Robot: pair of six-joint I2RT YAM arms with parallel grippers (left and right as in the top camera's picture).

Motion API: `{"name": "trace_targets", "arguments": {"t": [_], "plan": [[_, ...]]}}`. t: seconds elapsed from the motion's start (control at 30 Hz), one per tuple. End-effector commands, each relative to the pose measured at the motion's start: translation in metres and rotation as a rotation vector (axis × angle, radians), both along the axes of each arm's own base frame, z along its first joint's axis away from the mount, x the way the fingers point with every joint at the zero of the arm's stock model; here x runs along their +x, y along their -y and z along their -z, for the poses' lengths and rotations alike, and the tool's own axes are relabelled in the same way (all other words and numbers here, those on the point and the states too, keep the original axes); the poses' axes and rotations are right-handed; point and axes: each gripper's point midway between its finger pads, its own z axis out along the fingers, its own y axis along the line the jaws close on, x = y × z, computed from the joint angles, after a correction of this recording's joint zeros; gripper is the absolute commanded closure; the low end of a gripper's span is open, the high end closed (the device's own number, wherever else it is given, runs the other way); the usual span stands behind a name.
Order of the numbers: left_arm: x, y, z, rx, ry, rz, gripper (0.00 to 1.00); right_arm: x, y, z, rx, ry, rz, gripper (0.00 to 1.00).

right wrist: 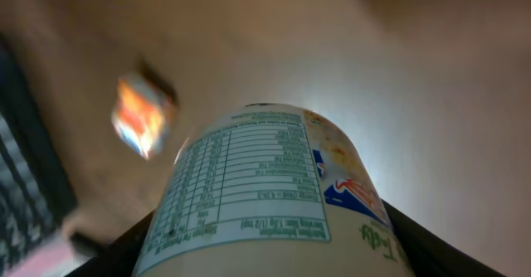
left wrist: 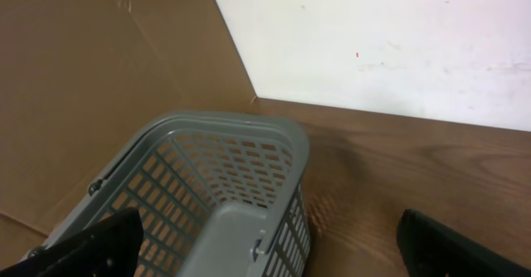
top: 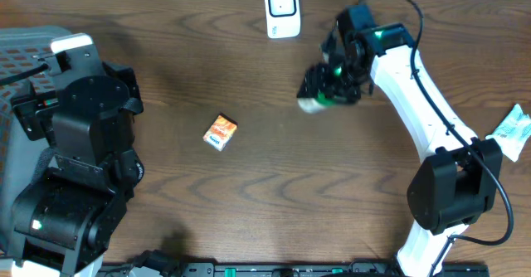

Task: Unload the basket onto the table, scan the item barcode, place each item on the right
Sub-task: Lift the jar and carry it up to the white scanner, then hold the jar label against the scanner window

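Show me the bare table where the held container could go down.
Bare wood: the wide stretch between the orange box and the right arm's base, and the back strip between the left arm and the scanner. Crowded: the left side, under the left arm and basket, and around the right gripper holding the container.

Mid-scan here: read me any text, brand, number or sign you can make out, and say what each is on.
Nothing reads clearly enough to quote.
On the white container in the right gripper: a nutrition table, lines too blurred; green lettering at the lower edge, cut off and unreadable.
On the orange box: print too small.
On the white scanner: no legible marking.
On the packet at far right: too small.
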Motion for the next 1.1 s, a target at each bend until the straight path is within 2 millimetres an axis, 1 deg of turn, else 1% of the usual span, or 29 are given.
{"name": "trace_targets", "arguments": {"t": [0.0, 0.07, 0.13, 0.23, 0.27, 0.37, 0.43, 0.47, 0.53, 0.6, 0.67, 0.73, 0.83, 0.93, 1.0, 1.07], "plan": [[-0.001, -0.002, -0.002, -0.011, 0.013, -0.011, 0.02, 0.031, -0.004, -0.021, -0.027, 0.168, 0.009, 0.47], [-0.001, -0.002, -0.002, -0.011, 0.012, -0.011, 0.02, 0.046, -0.003, -0.025, -0.059, 0.242, 0.021, 0.45], [-0.001, -0.002, -0.002, -0.011, 0.013, -0.011, 0.02, 0.056, -0.005, -0.029, -0.066, 0.298, 0.018, 0.44], [-0.001, -0.002, -0.002, -0.011, 0.013, -0.011, 0.02, 0.072, -0.016, -0.040, -0.063, 0.414, -0.030, 0.44], [-0.001, -0.002, -0.002, -0.011, 0.013, -0.011, 0.02, 0.081, -0.020, -0.047, -0.064, 0.474, -0.049, 0.44], [-0.001, -0.002, -0.002, -0.011, 0.013, -0.011, 0.02, 0.099, -0.032, -0.062, -0.074, 0.610, -0.089, 0.41], [-0.001, -0.002, -0.002, -0.011, 0.013, -0.011, 0.02, 0.114, -0.035, -0.067, -0.110, 0.693, -0.081, 0.39], [-0.001, -0.002, -0.002, -0.011, 0.013, -0.011, 0.02, 0.120, -0.035, -0.068, -0.121, 0.715, -0.070, 0.37], [-0.001, -0.002, -0.002, -0.011, 0.013, -0.011, 0.02, 0.133, -0.036, -0.067, -0.133, 0.759, -0.050, 0.37], [-0.001, -0.002, -0.002, -0.011, 0.013, -0.011, 0.02, 0.148, -0.037, -0.064, -0.152, 0.809, -0.039, 0.40], [-0.001, -0.002, -0.002, -0.011, 0.013, -0.011, 0.02, 0.163, -0.035, -0.063, -0.181, 0.866, -0.026, 0.41], [-0.001, -0.002, -0.002, -0.011, 0.013, -0.011, 0.02, 0.178, -0.034, -0.065, -0.203, 0.929, -0.003, 0.41], [-0.001, -0.002, -0.002, -0.011, 0.013, -0.011, 0.02, 0.201, -0.032, -0.075, -0.235, 1.046, 0.039, 0.38], [-0.001, -0.002, -0.002, -0.011, 0.013, -0.011, 0.02, 0.219, -0.038, -0.081, -0.223, 1.155, 0.055, 0.37], [-0.001, -0.002, -0.002, -0.011, 0.013, -0.011, 0.02, 0.229, -0.043, -0.079, -0.208, 1.202, 0.067, 0.37], [-0.001, -0.002, -0.002, -0.011, 0.013, -0.011, 0.02, 0.238, -0.047, -0.072, -0.194, 1.239, 0.081, 0.37]]}}
